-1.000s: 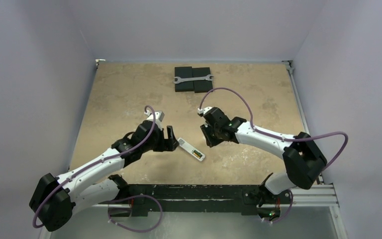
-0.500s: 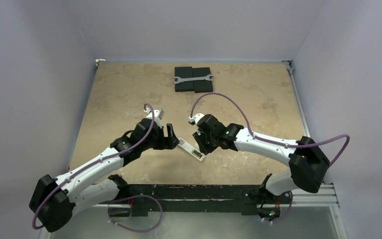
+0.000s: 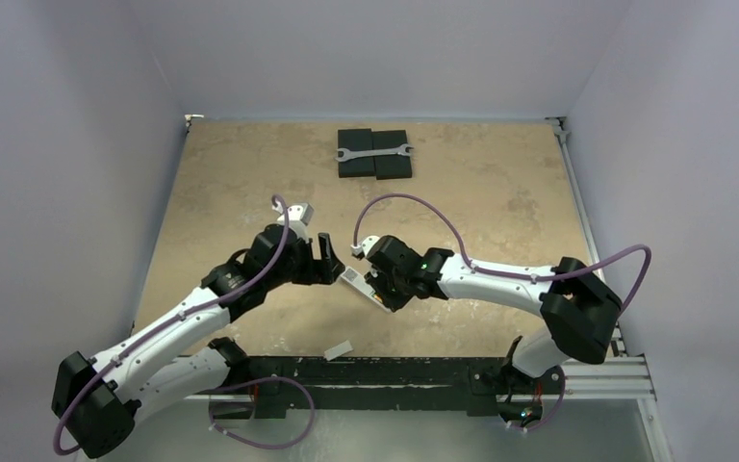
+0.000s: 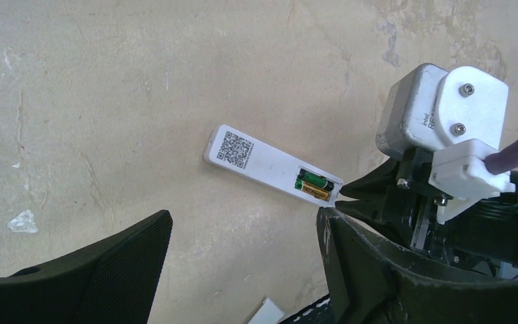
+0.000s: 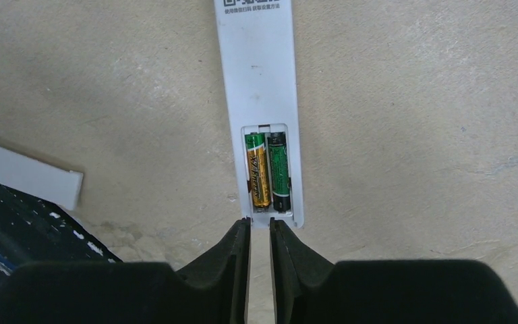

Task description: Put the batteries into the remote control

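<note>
1. The left gripper (image 3: 328, 258) waits just beside the left end of the remote control (image 4: 271, 165). Its jaws are spread wide and hold nothing.
2. The remote control lies face down on the counter (image 3: 250, 173), between the two grippers. Its back is open.
3. The batteries (image 5: 260, 172), one gold and one dark green, lie side by side in the open slot at the remote control's right end.
4. The right gripper (image 5: 256, 226) sits right at that same end. Its jaws are pressed almost together, with nothing between them.
5. I think the job now is to seat the batteries flat. Push softly and in small moves, so the remote control does not slide or tip. The left gripper could block the other end.
6. A small white cover (image 5: 30, 174) lies near the remote control, toward the arm bases. It likely goes on last.
</note>
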Tool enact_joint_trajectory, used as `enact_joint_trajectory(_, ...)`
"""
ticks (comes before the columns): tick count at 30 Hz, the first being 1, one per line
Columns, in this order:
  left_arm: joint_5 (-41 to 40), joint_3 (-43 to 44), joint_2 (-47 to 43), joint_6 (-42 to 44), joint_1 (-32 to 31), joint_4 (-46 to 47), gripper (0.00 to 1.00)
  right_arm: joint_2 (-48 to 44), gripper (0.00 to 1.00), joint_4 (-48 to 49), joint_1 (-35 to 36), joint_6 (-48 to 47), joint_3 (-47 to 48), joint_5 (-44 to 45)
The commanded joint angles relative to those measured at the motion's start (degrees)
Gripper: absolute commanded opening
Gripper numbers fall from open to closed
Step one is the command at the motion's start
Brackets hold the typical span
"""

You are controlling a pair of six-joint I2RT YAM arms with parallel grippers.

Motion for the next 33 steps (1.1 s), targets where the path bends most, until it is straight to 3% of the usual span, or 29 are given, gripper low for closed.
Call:
enact_joint_trajectory(1, -1.34, 3.16, -1.65, 1.9, 0.33, -1.57, 0.79, -0.1, 0.24, 0.22, 0.43, -0.76, 1.66, 2.19)
enact_joint_trajectory(6, -2.35, 3.43, -2.21, 2.41, 0.34, -2.67, 0.79, -1.14, 0.25, 0.22, 0.81, -0.54, 2.22, 2.28)
enact_joint_trajectory(23, -1.02, 0.93, -4.54, -0.91, 0.29, -2.97, 0.79, -6.65, 0.53, 5.98, 5.18, 0.15, 0.11, -4.42)
enact_joint_trajectory(33, -5.2, 1.79, -7.33, -2.89, 0.35, -7.24, 0.78, -14.02, 0.57, 13.91, 10.32, -1.31, -5.91, -9.74)
